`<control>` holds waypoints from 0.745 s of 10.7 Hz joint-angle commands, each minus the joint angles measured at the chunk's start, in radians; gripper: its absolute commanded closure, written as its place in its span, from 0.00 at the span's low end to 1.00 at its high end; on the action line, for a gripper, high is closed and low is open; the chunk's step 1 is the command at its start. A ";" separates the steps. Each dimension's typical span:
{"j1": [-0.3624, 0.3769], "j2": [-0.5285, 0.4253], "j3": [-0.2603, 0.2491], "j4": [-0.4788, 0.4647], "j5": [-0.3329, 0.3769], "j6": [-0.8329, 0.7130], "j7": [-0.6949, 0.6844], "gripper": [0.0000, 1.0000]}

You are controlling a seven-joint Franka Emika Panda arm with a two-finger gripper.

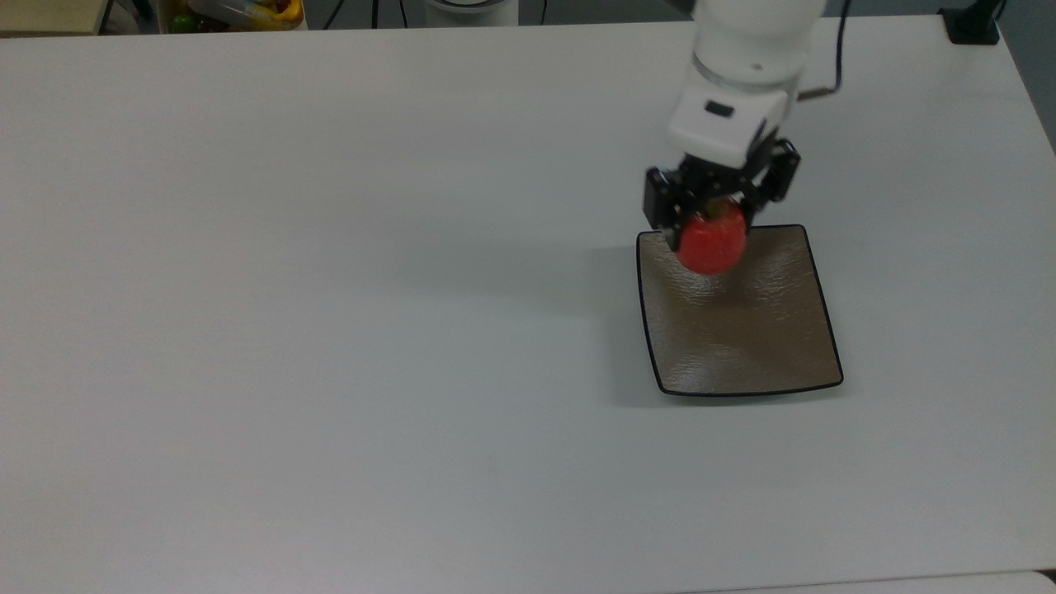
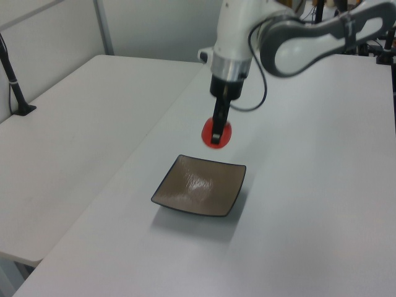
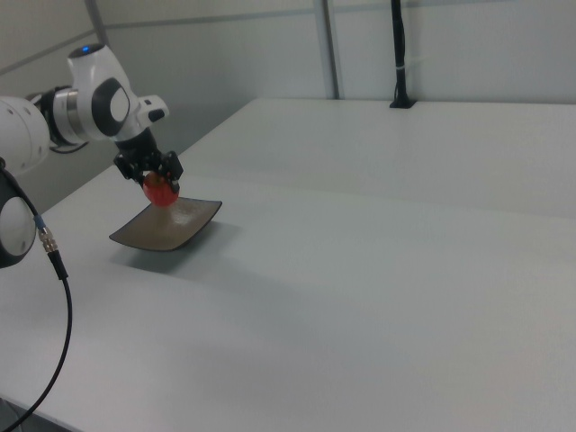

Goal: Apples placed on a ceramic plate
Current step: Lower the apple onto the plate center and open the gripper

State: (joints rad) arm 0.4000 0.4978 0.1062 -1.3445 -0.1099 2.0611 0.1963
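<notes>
While the left stretch of the white worktop (image 1: 330,330) lies bare in the top view, everything that matters sits toward the top view's right, where the claw (image 1: 714,216) hangs over the near-arm edge of the ceramic plate (image 1: 742,338) with the apple (image 1: 711,245) pinched between its black fingers.

In the left view the apple (image 2: 217,133) is plainly in the air, above and behind the plate's (image 2: 199,193) far edge, not touching it. The right view agrees: the fruit (image 3: 161,192) is held just above the plate (image 3: 166,225).

The chief risk, as I judge it, is letting go here. The apple is round, the plate glossy and shallow, and the fruit stands over the rim region and not the middle; dropped from this height it could bounce or roll off the thin dark rim onto the worktop. A hard descent might also tip the plate's edge.

The claw is closed to about the apple's width, its fingers clamping the fruit on two sides near the top, and it touches nothing else.
</notes>
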 commanded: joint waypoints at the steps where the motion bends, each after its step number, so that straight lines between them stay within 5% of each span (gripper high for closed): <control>1: 0.045 0.108 -0.013 0.035 -0.028 0.123 0.046 0.68; 5: 0.053 0.188 -0.013 0.022 -0.033 0.249 0.046 0.64; 8: 0.053 0.194 -0.013 -0.002 -0.033 0.267 0.046 0.28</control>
State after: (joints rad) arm 0.4399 0.6894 0.1050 -1.3399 -0.1242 2.3004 0.2207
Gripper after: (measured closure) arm 0.229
